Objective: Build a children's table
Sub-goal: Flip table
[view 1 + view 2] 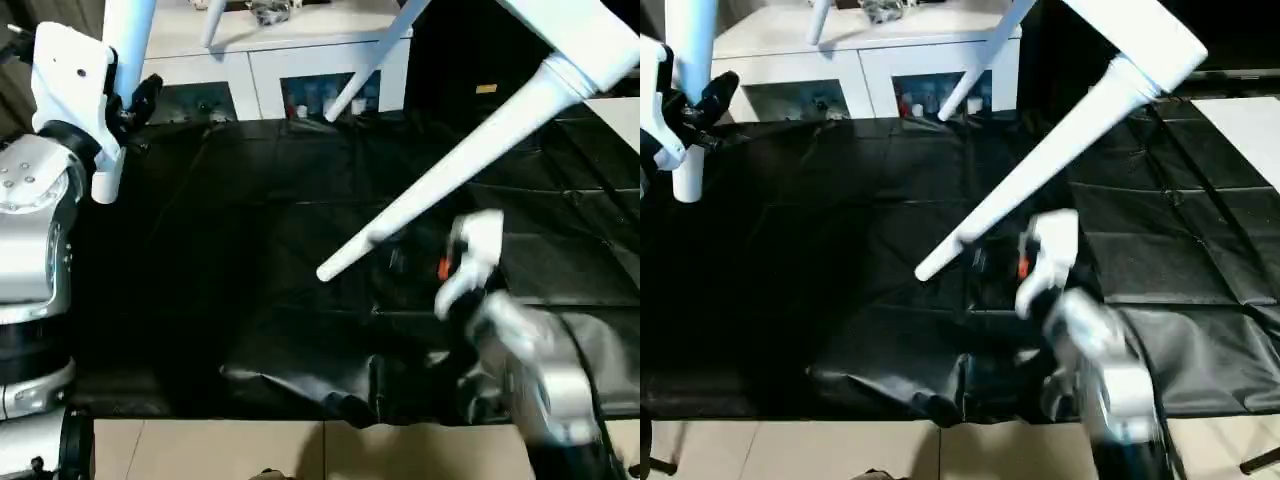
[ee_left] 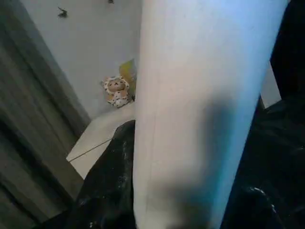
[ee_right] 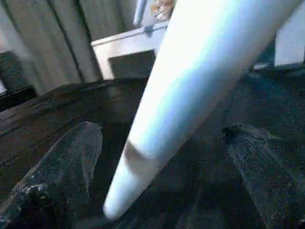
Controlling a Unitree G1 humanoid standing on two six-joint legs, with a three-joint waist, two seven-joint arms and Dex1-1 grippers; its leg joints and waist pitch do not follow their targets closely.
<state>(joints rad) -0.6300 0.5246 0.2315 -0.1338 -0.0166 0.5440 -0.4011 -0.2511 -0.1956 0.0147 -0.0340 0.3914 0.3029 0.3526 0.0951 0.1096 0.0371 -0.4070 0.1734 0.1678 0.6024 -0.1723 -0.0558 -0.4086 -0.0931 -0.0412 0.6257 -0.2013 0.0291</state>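
Note:
The children's table hangs tilted above the work surface, a corner of its white tabletop (image 1: 585,30) at the upper right. One long tapered leg (image 1: 450,170) slants down from that corner socket to its tip over the black cloth. My right gripper (image 3: 162,191) is open, its fingers (image 3: 62,167) on either side of that leg's tip (image 3: 138,176) without touching it. My left gripper (image 1: 135,105) is shut on another white leg (image 1: 125,40), which stands upright at the far left and looms large in the left wrist view (image 2: 190,119). Two more legs (image 1: 365,70) point toward the back.
A black cloth (image 1: 250,220) covers the work surface and bunches in folds at its front edge (image 1: 330,390). A white glass-door cabinet (image 1: 260,70) stands behind it. Pale floor tiles (image 1: 300,450) lie in front.

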